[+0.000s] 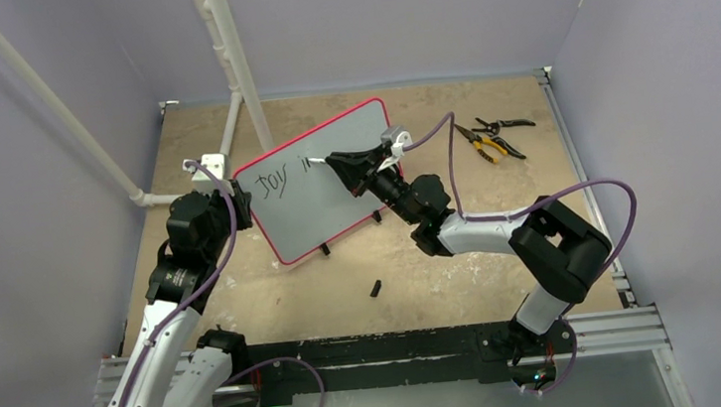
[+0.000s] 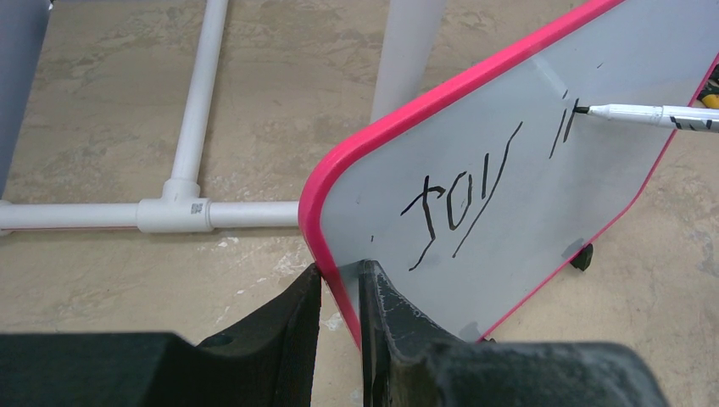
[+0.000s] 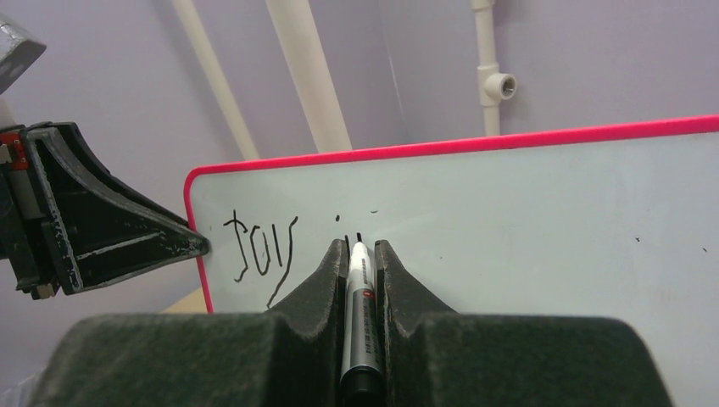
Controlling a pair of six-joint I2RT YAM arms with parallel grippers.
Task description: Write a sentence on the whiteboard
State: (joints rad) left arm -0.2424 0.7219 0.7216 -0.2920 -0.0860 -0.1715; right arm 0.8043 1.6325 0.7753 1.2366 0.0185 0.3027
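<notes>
Whiteboard, marker tip at sentence; pliers overhead, partly in left wrist view.

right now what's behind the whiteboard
White pipes and the purple wall rise behind the whiteboard. In the right wrist view the board covers their lower ends and the table there.

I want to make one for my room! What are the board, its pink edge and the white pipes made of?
The whiteboard looks like a smooth, glossy coated sheet: light gleams on it. Its pink edge seems moulded plastic, rounded and shiny. The white pipes look like matte plastic plumbing tube, joined by a T-fitting.
</notes>
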